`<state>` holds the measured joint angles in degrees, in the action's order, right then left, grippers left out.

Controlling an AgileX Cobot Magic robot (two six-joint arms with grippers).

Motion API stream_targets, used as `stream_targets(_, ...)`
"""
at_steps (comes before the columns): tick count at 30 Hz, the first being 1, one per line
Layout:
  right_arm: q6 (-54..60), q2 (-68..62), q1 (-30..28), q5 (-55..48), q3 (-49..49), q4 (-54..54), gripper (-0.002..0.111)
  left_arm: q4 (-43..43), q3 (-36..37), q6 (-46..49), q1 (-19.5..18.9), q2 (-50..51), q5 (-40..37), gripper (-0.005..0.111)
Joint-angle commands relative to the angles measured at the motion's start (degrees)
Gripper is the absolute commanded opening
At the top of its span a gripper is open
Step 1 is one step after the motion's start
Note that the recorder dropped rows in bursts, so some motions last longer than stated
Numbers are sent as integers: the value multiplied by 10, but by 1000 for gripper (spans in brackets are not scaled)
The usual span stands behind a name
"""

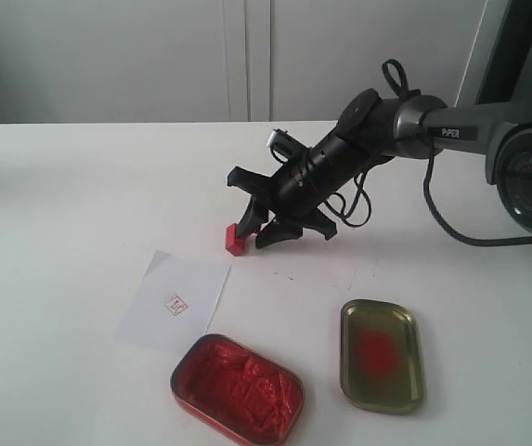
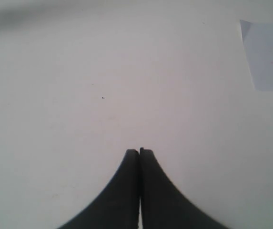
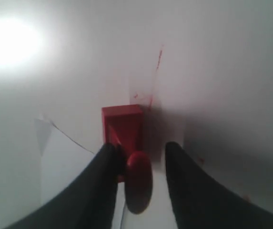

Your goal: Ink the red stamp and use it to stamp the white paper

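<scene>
Right gripper (image 3: 140,148) straddles stamp (image 3: 122,119), jaws parted, not clamping. Stamp sits on desk (image 1: 61,204) beside paper (image 1: 175,302), which bears an imprint; stamping likely done. Left gripper (image 2: 139,151) closed, idle.

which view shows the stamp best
The right wrist view: the stamp sits close up at centre, block and knob both clear. The exterior view shows the stamp only as a small red block. The left wrist view does not show it.
</scene>
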<state>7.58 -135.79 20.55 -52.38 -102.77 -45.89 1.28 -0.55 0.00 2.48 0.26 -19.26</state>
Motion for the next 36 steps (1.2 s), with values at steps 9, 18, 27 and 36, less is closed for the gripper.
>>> stream_targets(9, -54, 48, -51, -5, 2, 106, 48, 1, 6, 0, 0, -3, -10, 0)
stream_targets(18, -76, 91, -51, -59, 2, 186, 0, 1, 6, 0, 0, -3, -10, 0)
stream_targets(27, -98, 127, -51, -126, 2, 251, 0, 1, 6, 0, 0, -3, -10, 0)
stream_targets(36, -98, 153, -51, -176, 2, 270, 0, 1, 6, 0, 0, -3, -10, 0)
